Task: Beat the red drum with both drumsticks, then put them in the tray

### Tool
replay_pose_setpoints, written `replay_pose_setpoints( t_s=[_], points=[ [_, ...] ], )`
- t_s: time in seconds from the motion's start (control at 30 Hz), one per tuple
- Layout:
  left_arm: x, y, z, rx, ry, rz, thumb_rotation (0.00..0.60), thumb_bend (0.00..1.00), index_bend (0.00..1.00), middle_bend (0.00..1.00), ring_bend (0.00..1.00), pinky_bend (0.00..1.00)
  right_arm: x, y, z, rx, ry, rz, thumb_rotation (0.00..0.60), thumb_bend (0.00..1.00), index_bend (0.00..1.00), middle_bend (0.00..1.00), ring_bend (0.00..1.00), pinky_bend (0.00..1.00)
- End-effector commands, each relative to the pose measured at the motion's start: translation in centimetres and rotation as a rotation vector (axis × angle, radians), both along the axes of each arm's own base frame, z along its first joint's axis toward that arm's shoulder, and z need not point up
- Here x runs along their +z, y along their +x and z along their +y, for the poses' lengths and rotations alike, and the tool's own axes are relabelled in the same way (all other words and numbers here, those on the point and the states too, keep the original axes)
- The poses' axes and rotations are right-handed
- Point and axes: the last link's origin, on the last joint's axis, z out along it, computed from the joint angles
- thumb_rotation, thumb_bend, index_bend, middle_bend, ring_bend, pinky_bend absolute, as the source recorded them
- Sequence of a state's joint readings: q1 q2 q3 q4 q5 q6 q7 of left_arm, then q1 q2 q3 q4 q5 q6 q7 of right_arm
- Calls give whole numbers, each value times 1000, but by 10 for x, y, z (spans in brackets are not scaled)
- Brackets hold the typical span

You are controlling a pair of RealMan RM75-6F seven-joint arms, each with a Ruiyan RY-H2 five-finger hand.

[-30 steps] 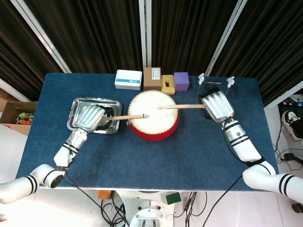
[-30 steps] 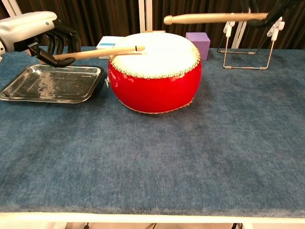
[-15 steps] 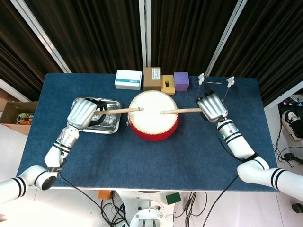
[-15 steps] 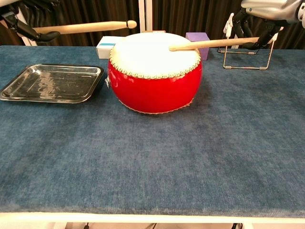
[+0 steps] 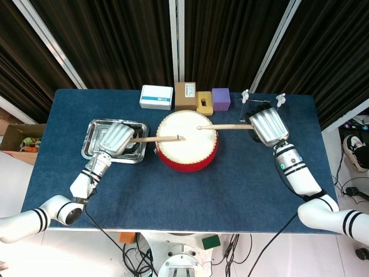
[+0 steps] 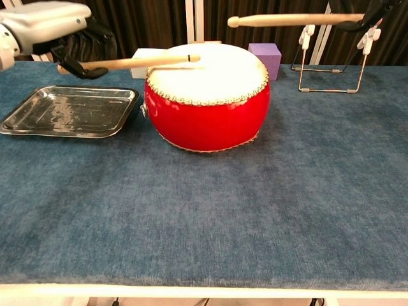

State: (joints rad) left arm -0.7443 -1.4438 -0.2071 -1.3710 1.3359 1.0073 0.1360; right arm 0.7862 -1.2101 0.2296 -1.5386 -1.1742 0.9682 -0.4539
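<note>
**Both sticks held over drum: left low, right raised**

Red drum (image 5: 187, 149) upright near centre of blue surface (image 5: 230, 184), white skin facing up. Metal tray (image 5: 95, 133) just left of drum, apart from it, nothing visible in it.

Left hand (image 5: 115, 139) above tray's right part, clenched around butt of left drumstick (image 5: 155, 138). Stick near level, pointing right; tip over the skin near its centre in head view. In chest view (image 6: 143, 61) tip at or just above the skin at its left-rear; contact cannot be told.

Right hand (image 5: 267, 127) right of drum, grasping right drumstick (image 5: 222, 127) by its butt. Stick pointing left, tip over right-rear part of the skin. In chest view (image 6: 290, 20) plainly well above the drum, near level.

Along rear edge: white-blue box (image 5: 157, 97), brown box (image 5: 185, 96), yellow block (image 5: 204, 103), purple block (image 5: 221, 98). Wire stand (image 6: 331, 60) behind right hand.
</note>
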Motion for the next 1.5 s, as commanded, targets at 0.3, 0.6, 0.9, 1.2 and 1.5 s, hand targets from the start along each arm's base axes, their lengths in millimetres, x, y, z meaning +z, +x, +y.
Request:
replay_pose_setpoints(
  t_s=[0.3, 0.6, 0.9, 1.2, 1.5],
  points=[
    [43, -1, -15, -22, 85, -41, 600, 570, 686, 673, 594, 595, -28, -4, -8, -20, 39, 76, 600, 735, 725, 636, 365, 341],
    [46, -52, -17, 92, 113, -62, 600, 570, 686, 673, 594, 594, 38, -5, 22, 31, -83, -67, 600, 732, 725, 636, 365, 341],
    [43, -111, -7, 178, 118, 31, 600, 567, 672, 645, 565, 590, 57, -24, 45, 2, -98, -74, 600, 731, 725, 636, 365, 341],
    [31, -141, 9, 228, 101, 149, 600, 565, 677, 578, 494, 525, 55, -32, 54, -9, -95, -74, 600, 731, 725, 636, 365, 341],
    [19, -162, 20, 305, 78, 166, 600, 559, 664, 548, 482, 494, 52, -37, 53, -31, -92, -68, 600, 731, 725, 636, 367, 341]
  ],
)
